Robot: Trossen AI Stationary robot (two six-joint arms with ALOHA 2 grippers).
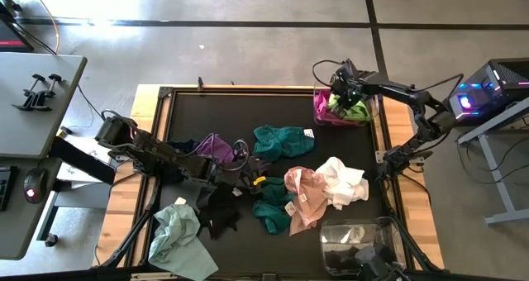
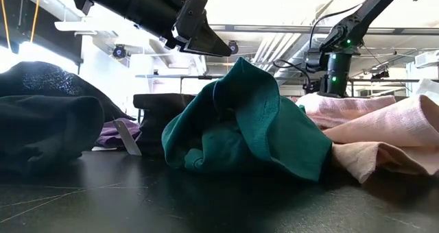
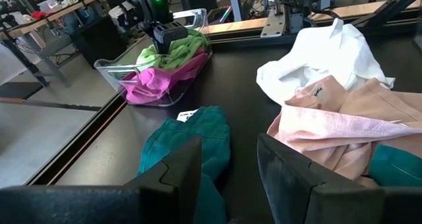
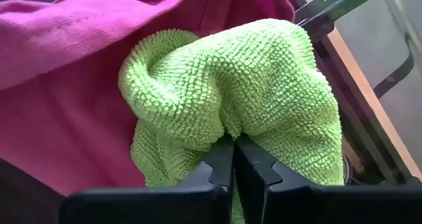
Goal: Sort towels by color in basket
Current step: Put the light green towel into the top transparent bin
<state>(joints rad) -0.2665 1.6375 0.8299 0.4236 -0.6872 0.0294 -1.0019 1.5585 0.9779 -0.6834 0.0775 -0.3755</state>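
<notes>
High view is showing the right hand (image 1: 347,95) sitting over the clear basket (image 1: 321,116) at the counter's (image 1: 207,116) far right corner, clenched on the lime green towel (image 4: 231,85) that is lying on a magenta towel (image 4: 72,72) there. The left hand (image 1: 240,169) is hanging released over the counter's middle, with teal (image 1: 283,140), pink (image 1: 304,190), white (image 1: 343,182), purple (image 1: 213,149) and black (image 1: 219,211) towels lying loose around it.
</notes>
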